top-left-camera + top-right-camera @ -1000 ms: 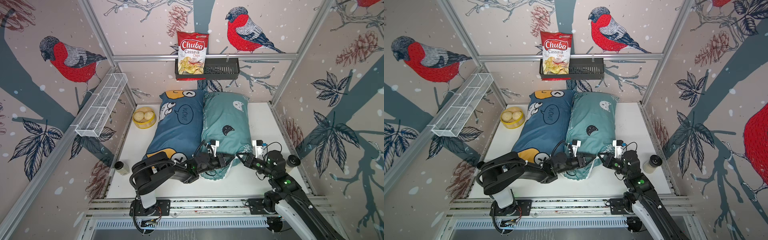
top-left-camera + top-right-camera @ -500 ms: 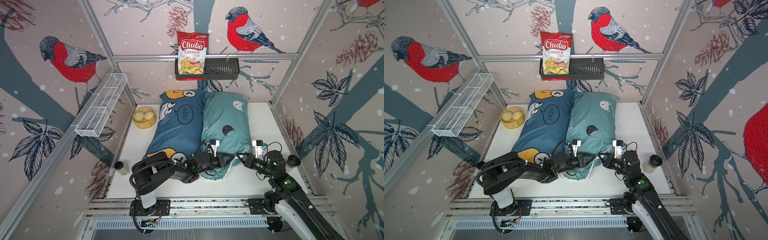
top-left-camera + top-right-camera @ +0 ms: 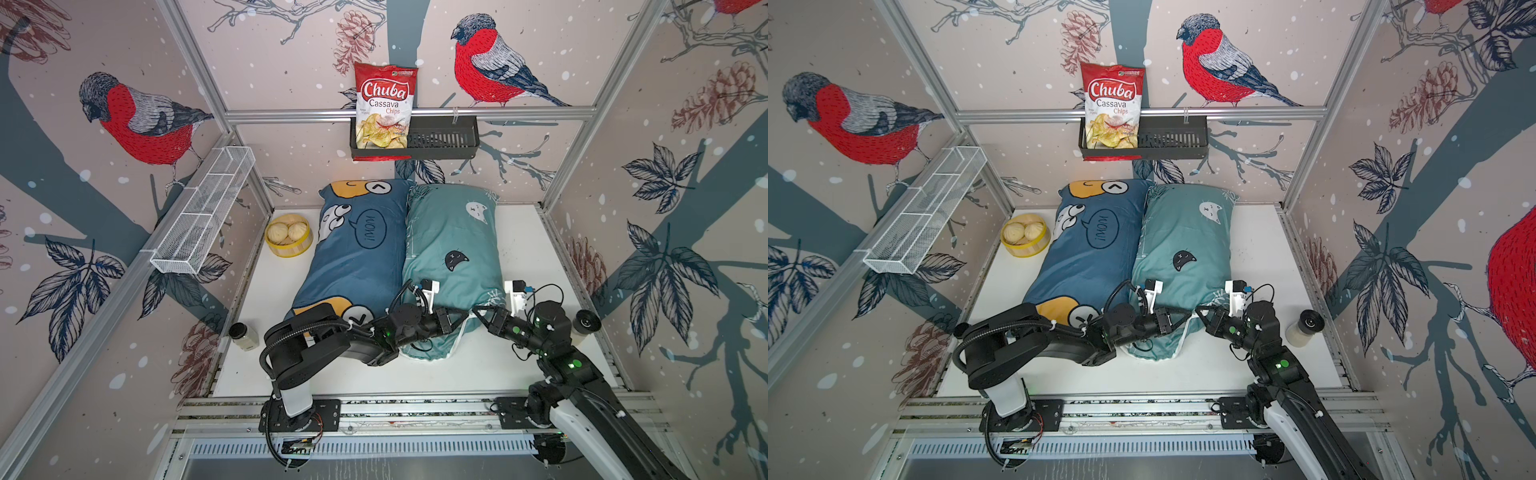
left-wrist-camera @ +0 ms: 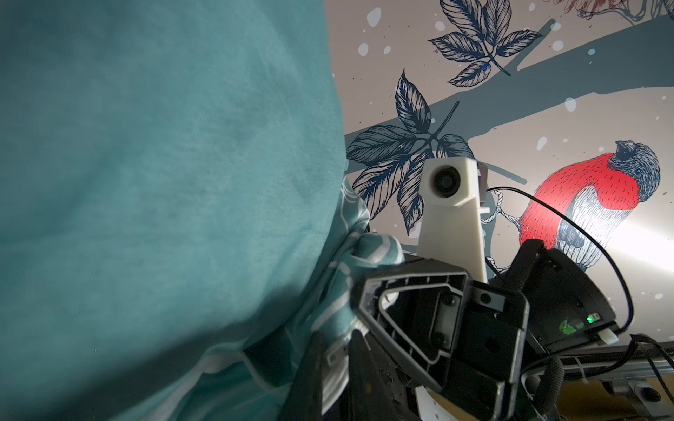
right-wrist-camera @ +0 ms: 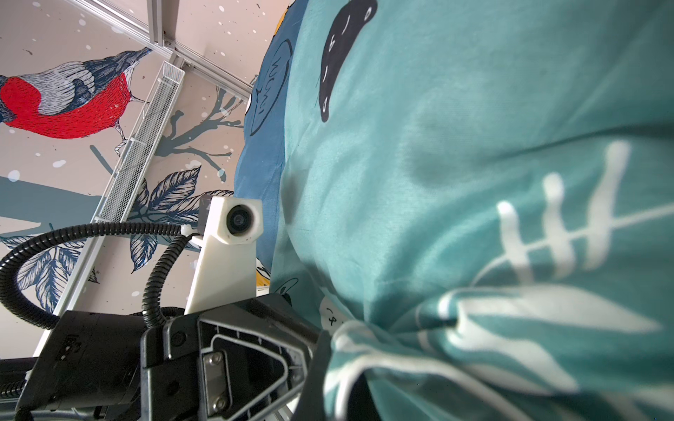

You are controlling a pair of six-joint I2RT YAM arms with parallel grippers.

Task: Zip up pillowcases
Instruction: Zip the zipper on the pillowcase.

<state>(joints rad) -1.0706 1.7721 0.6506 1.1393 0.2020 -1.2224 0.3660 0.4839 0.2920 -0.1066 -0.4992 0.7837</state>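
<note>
Nothing visibly moved since earlier. Right pincer pinches teal pillowcase (image 3: 453,237) near edge, left pincer still closing there; zipper hidden. Readable: "WOW!" on blue pillowcase (image 3: 357,257), "Chuba Cassava Chips" bag (image 3: 384,104).

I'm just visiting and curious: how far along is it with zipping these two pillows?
Done: nothing visibly zipped; no zipper shows. In hand: the right gripper is shut on bunched fabric at the near end of the teal pillowcase, the left gripper beside it. Left: the blue pillowcase, no gripper on it.
</note>
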